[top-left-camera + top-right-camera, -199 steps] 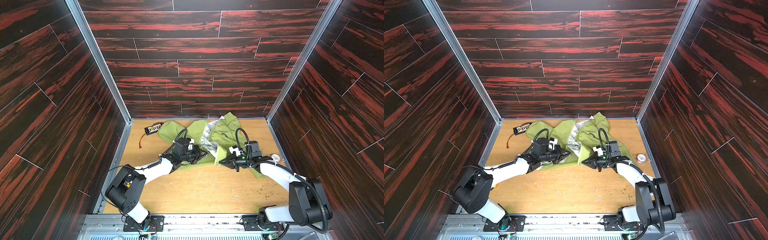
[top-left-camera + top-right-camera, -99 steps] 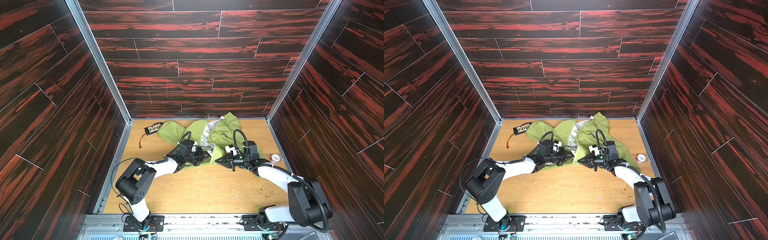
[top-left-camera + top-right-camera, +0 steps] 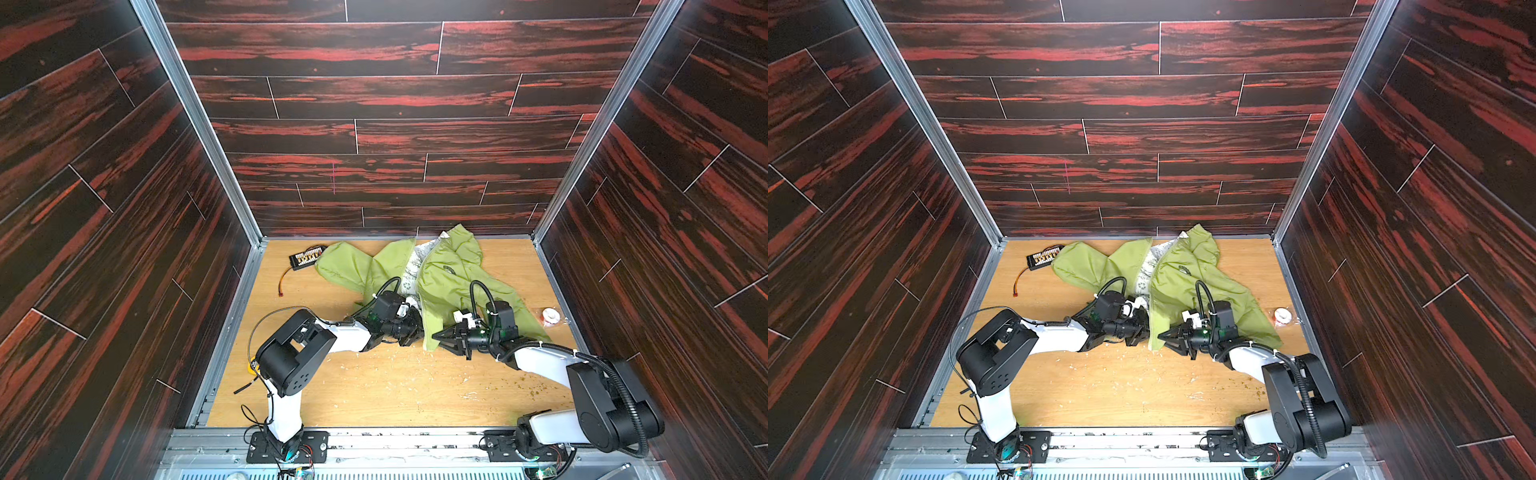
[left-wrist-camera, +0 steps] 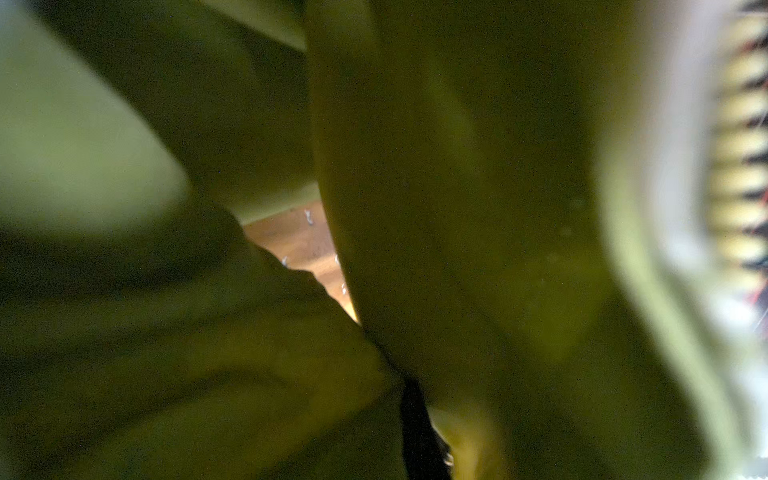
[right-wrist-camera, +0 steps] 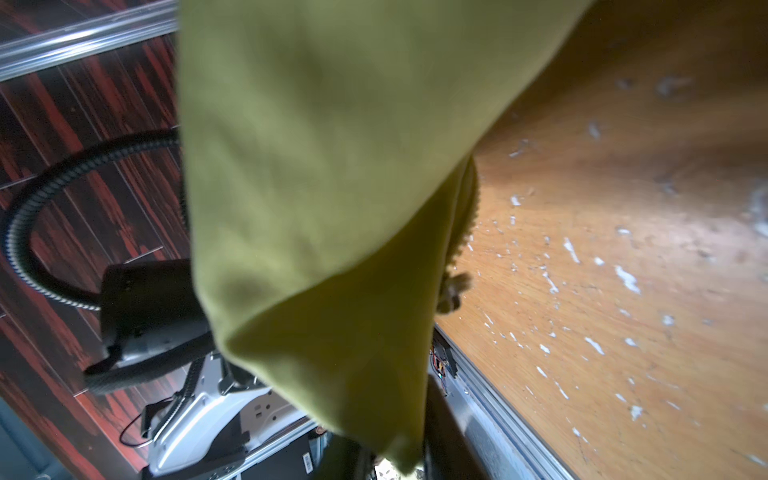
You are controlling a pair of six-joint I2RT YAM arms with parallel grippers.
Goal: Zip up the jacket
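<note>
At the far left of the wooden table we see a black connector board with a red lead, lying where it lay a second ago. Just right of it begins the jacket, spread front-up across the back half of the table, open down the middle with its pale lining showing; in both top views its near hem now reaches closer to us than before. The left gripper has travelled rightward and nearer along that hem, and now sits lower than a second ago. Its jaws are pressed together, and in the left wrist view green cloth gathers at a dark finger, pinched there. The right gripper sits just beside it, the gap between the two narrower than earlier. Its jaws, closed a second ago, now stand slightly parted, with the right panel's lower corner draped between the fingers and the zipper teeth running along the edge. Well to the right, a small tape roll rests unmoved.
</note>
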